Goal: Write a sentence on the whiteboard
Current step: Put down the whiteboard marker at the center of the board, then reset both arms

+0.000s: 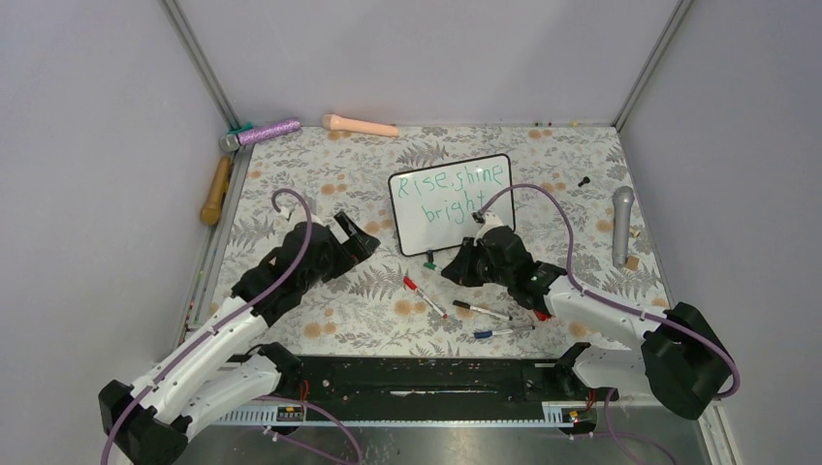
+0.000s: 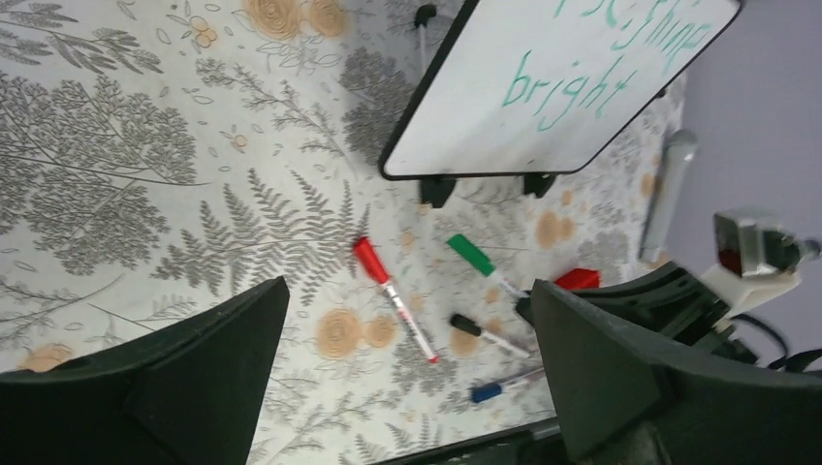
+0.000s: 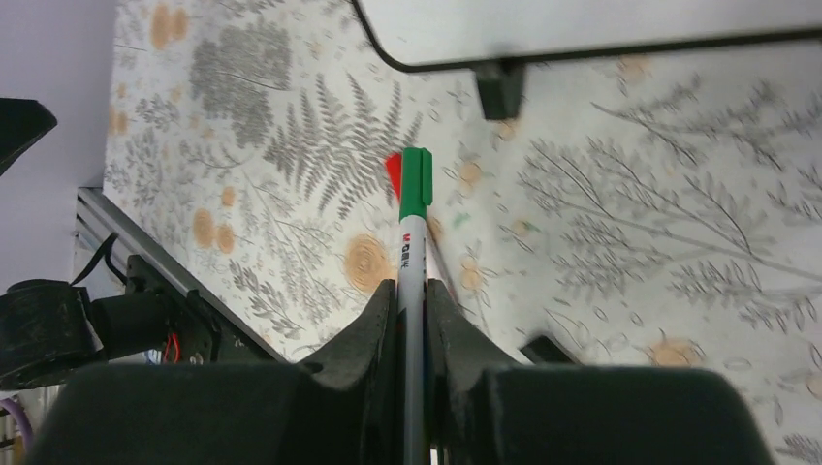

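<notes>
Centrally on the table [image 1: 291, 194] stands the whiteboard [image 1: 456, 234], the sentence [image 1: 446, 208] partly cut off in the left wrist view. Left of the whiteboard the left gripper [image 1: 356, 235] gapes empty; just in front, the right gripper [image 3: 412, 295] clamps a green marker [image 3: 415, 194]

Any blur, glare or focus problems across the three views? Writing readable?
Top external: evenly lit, sharp, the sentence on the whiteboard reads fine, no glare. Left wrist: "bright" legible; its own jaws dark, featureless. Right wrist: green pen sharp, board edge above soft, jaws nearly black.
</notes>
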### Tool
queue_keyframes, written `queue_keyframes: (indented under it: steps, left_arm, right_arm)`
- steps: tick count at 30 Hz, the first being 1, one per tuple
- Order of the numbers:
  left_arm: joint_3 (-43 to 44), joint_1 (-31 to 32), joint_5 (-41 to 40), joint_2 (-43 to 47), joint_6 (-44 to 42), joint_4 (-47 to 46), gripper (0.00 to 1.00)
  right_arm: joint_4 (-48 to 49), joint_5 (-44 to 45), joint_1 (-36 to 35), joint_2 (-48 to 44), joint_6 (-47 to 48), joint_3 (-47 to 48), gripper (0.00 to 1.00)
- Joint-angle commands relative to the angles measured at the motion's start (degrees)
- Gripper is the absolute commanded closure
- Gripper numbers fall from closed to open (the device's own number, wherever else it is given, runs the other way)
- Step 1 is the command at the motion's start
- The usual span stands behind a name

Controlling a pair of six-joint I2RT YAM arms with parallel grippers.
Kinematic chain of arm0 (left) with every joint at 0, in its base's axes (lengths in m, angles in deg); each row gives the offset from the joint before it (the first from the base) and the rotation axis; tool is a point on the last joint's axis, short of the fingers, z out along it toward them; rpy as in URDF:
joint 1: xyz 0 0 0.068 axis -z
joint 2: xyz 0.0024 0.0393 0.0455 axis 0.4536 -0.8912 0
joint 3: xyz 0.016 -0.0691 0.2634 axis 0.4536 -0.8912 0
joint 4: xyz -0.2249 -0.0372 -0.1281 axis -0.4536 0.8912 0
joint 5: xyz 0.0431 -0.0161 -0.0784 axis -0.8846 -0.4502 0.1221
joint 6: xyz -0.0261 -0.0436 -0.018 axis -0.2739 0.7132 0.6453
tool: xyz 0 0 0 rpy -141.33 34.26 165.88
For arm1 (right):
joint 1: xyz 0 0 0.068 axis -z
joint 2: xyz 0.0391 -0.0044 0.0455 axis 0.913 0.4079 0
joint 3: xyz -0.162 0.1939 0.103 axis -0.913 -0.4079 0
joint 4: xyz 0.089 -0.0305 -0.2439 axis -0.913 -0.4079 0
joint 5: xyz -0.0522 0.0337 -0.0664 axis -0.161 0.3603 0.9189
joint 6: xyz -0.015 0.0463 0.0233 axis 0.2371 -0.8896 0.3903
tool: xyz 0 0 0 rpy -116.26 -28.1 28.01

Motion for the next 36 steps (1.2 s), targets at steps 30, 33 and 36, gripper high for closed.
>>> queue_keyframes:
  steps: [30, 33, 36]
  left_arm:
    - [-38.23, -11.55, -17.0, -5.42, -67.97, -81.97, 0.01]
    - [-39.46, -17.77, -11.41, -14.89, -66.94, -93.19, 0.02]
    - [-37.01, -24.56, -2.36, -20.86, -63.94, -94.45, 0.08]
  right_arm:
    - [32.3, 31.5, 25.34, -17.58, 46.41, -22.68, 0.07]
    - [48.19, 27.82, 29.74, -7.18, 41.49, -25.96, 0.08]
    - [61.23, 26.16, 31.74, 7.41, 42.19, -24.75, 0.1]
